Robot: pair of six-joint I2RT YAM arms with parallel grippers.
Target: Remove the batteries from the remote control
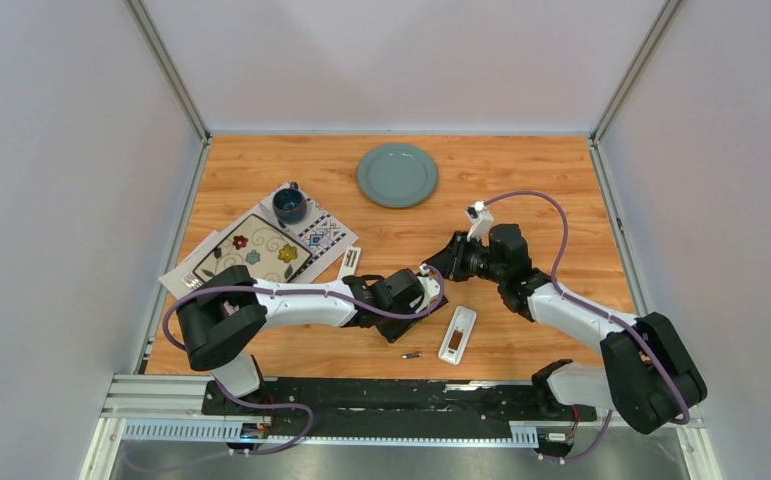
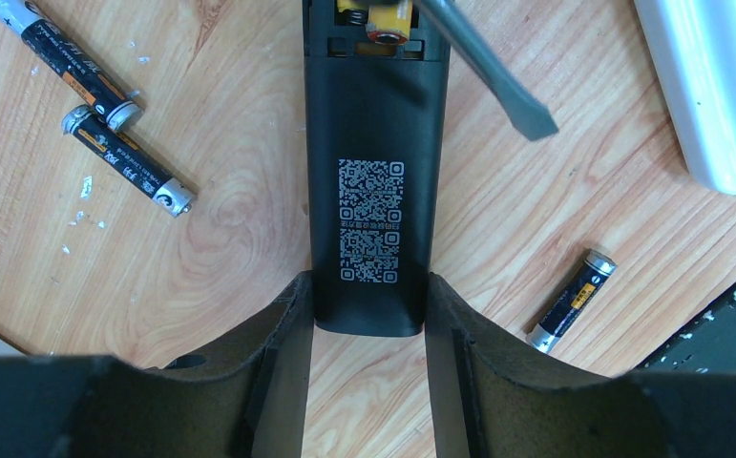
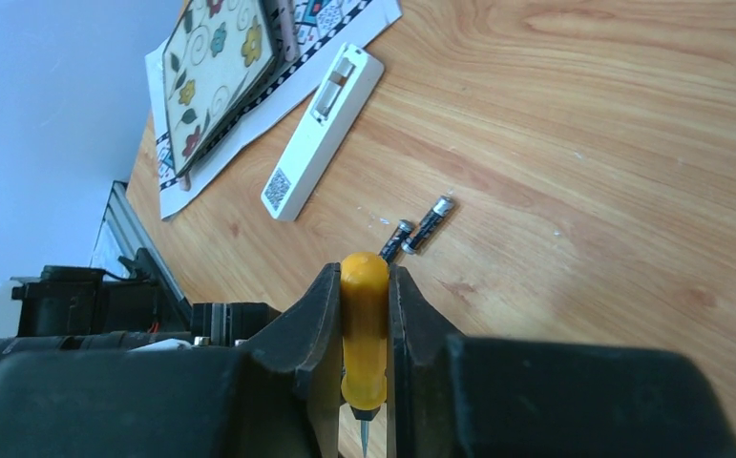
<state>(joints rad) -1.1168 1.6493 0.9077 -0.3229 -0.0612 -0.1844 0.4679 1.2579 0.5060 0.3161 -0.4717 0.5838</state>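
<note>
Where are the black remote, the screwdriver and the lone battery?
black remote (image 2: 368,181), left wrist view, printed back
screwdriver (image 3: 364,329), right wrist view, yellow handle
lone battery (image 2: 571,301), left wrist view, mid-body

Wooden worktop (image 1: 521,180): black remote (image 2: 368,191) lies between the left end effector (image 2: 368,291) fingers; three batteries (image 2: 130,172) flank it; white remote (image 1: 458,334) nearby; plate (image 1: 397,175), placemats (image 1: 261,250) farther off.

Surfaces noted: table (image 2: 230,248) smooth wood; black remote (image 2: 368,114) matt plastic; batteries (image 2: 127,162) glossy wrap, metal caps; screwdriver (image 3: 364,324) smooth yellow plastic handle, metal blade.
</note>
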